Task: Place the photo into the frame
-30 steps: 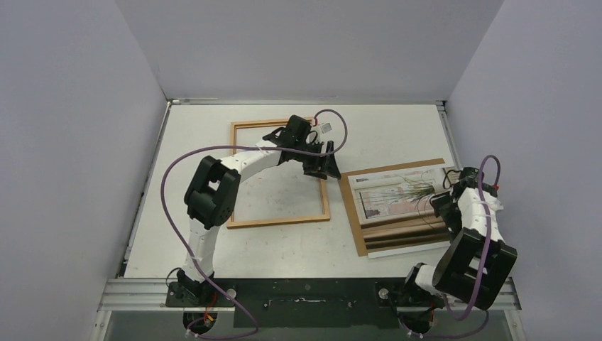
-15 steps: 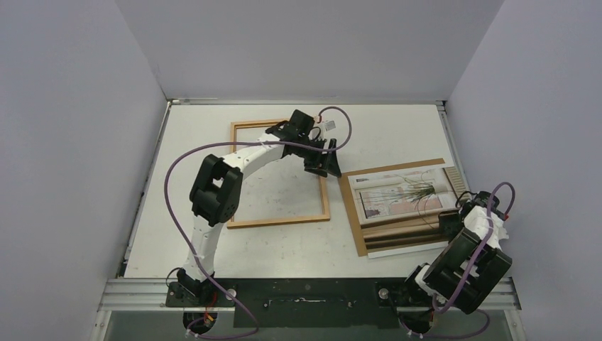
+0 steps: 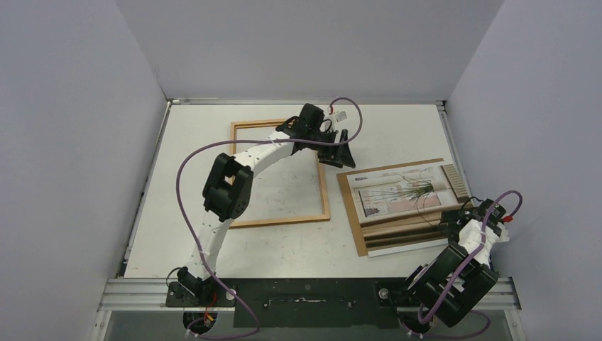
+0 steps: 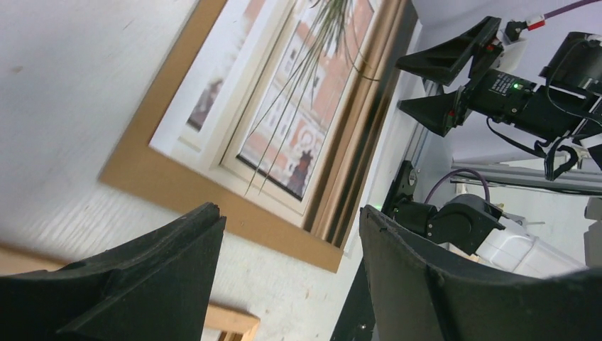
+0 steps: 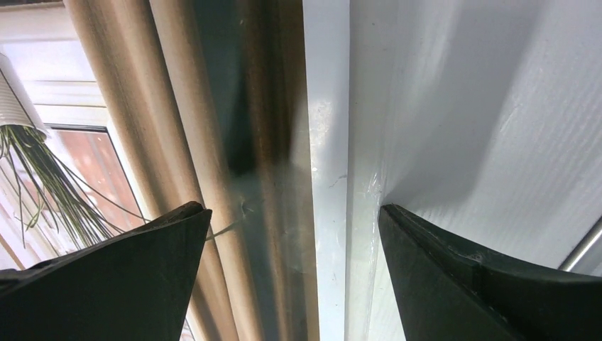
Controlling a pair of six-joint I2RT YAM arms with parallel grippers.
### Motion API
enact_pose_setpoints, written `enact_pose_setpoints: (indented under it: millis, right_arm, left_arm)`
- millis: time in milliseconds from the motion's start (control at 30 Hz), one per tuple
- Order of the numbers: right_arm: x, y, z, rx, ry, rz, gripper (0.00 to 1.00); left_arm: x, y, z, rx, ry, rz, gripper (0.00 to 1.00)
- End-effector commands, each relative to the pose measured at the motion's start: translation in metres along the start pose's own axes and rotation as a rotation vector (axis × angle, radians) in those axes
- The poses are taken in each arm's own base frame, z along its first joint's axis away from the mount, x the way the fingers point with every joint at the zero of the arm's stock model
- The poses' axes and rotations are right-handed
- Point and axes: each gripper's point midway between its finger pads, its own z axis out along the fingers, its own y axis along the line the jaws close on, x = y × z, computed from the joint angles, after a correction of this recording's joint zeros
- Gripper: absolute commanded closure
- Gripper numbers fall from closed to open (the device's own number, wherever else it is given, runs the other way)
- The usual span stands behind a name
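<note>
While both pairs of jaws stand wide apart with nothing between them, the left jaws hang at the upper middle of the top view, just to the right of the frame (image 3: 280,221), and the right jaws sit at lower right, low over the right-hand edge of the photo (image 3: 401,199). Face up, the photo lies on a brown backing panel (image 3: 353,213) at middle right, just beside the frame and outside it, all flat on the white bench (image 3: 397,128).
</note>
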Motion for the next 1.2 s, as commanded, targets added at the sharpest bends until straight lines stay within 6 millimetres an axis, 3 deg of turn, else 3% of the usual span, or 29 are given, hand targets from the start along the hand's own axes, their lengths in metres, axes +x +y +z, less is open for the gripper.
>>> enact_pose_setpoints:
  millis: [0, 200, 300, 400, 733, 1000, 1167]
  right_arm:
    - [0.027, -0.009, 0.010, 0.003, 0.105, -0.001, 0.07]
    - [0.044, -0.012, 0.010, -0.015, 0.175, -0.019, 0.08]
    - [0.049, -0.004, 0.008, -0.071, 0.207, -0.035, 0.08]
    - [0.051, 0.008, 0.004, -0.142, 0.225, -0.064, 0.08]
    - [0.051, 0.038, -0.005, -0.299, 0.234, -0.050, 0.08]
    - [0.059, 0.077, -0.019, -0.514, 0.268, -0.038, 0.11]
    - [0.068, 0.088, -0.022, -0.558, 0.314, -0.056, 0.15]
  left_arm:
    - [-0.017, -0.038, 0.028, 0.169, -0.063, 0.056, 0.32]
    - [0.001, -0.042, 0.079, 0.205, -0.049, 0.124, 0.32]
    - [0.019, -0.027, 0.102, 0.140, 0.000, 0.137, 0.33]
    - [0.037, 0.003, 0.112, 0.054, 0.056, 0.094, 0.35]
    - [0.066, 0.069, 0.101, -0.254, 0.203, 0.096, 0.36]
    - [0.063, 0.114, 0.081, -0.427, 0.221, 0.019, 0.37]
    - [0.059, 0.133, 0.072, -0.477, 0.204, -0.031, 0.37]
